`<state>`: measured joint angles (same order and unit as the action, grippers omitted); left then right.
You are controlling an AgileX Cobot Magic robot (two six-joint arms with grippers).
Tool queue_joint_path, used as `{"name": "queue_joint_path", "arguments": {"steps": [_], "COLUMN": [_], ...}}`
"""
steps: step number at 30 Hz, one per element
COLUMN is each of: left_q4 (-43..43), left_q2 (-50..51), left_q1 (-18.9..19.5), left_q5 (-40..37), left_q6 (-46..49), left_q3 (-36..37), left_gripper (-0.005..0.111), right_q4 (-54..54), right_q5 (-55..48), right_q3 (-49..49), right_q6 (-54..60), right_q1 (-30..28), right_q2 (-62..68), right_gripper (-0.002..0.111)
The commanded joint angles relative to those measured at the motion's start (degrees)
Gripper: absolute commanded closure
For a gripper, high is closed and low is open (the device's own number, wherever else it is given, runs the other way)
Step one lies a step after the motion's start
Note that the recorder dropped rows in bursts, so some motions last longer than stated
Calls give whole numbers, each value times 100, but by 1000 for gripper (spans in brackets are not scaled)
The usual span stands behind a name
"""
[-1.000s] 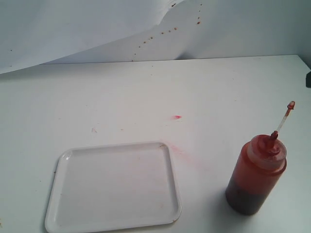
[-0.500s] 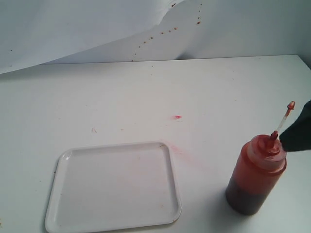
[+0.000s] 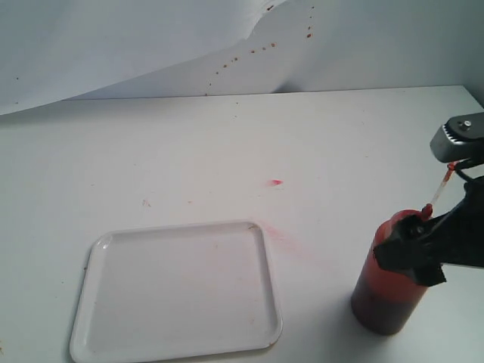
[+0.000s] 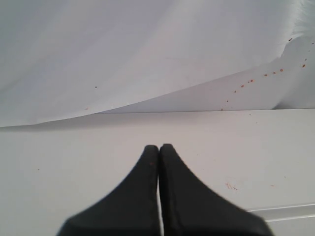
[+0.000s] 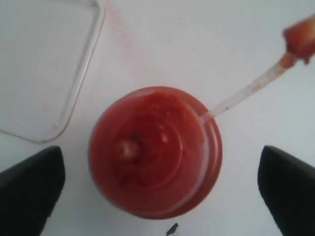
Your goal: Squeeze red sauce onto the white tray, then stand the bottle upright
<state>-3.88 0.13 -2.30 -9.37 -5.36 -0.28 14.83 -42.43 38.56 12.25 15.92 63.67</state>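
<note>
The surface (image 3: pixel 227 144) holds the white tray (image 3: pixel 178 291). The bottle (image 3: pixel 389 276) stands upright, well apart from the tray, with red sauce (image 3: pixel 380 306) inside (darker down low). The right gripper (image 5: pixel 158 191) has its jaws wide, one each side of the bottle, not touching. The left gripper (image 4: pixel 158 152) has its jaws pressed together.

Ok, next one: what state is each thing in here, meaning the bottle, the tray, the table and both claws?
bottle: upright on the table, beside the tray, tip cap on
tray: flat on the table, nothing squeezed onto it
table: a few pinkish smears
right claw: open, one finger either side of the bottle, not touching
left claw: shut, empty
</note>
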Motion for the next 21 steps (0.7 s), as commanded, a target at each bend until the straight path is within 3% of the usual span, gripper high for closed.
{"name": "queue_joint_path", "arguments": {"steps": [1, 15, 19, 21], "left_q4": [34, 34, 34, 34], "left_q2": [-13, -13, -13, -13], "left_q1": [-2, -2, -2, -2], "left_q5": [14, 14, 14, 14], "left_q6": [-10, -10, -10, -10], "left_q3": [28, 28, 28, 28], "left_gripper": [107, 107, 107, 107], "right_q4": [107, 123, 123, 123], "right_q5": [453, 755, 755, 755], "right_q3": [-78, -78, -78, -78], "right_q6": [97, 149, 149, 149], "right_q1": [17, 17, 17, 17], "right_q2": [277, 861, 861, 861], "right_gripper": [10, 11, 24, 38]}}
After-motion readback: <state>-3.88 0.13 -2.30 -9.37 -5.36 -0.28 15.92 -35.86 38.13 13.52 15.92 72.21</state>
